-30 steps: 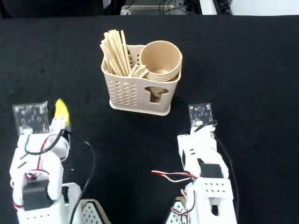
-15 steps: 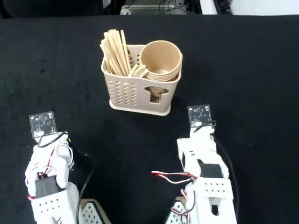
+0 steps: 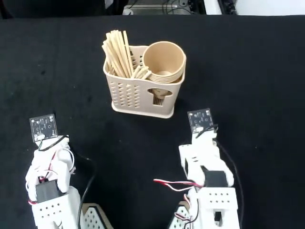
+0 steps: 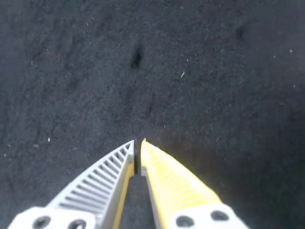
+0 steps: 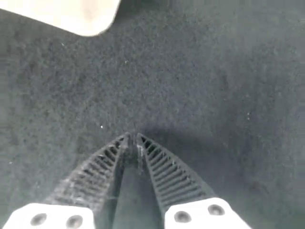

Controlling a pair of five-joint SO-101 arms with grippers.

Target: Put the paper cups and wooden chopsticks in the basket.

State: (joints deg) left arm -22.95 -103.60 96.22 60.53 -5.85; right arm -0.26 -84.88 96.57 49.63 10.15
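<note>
Black worktop (image 3: 248,71); basket (image 3: 138,95) ahead of right end effector (image 5: 132,139), holds paper cups (image 3: 164,59), chopsticks (image 3: 118,52). Left end effector (image 4: 138,143) closed, empty; right likewise. Cups light, crushable: grip rim. Chopsticks stiff: pinch mid-length.

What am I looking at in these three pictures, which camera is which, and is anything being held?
Two small robot arms sit at a table covered in black cloth. The wide picture comes from a fixed camera looking down: the left arm and right arm are folded up near the front edge. Beyond them stands a beige basket, with wooden chopsticks in one compartment and stacked paper cups in the other. The other two pictures come from a camera on each wrist, looking along its pincer. The left gripper, one finger yellow, is shut and holds nothing. The right gripper is shut and empty too, with a basket corner ahead of it.
</note>
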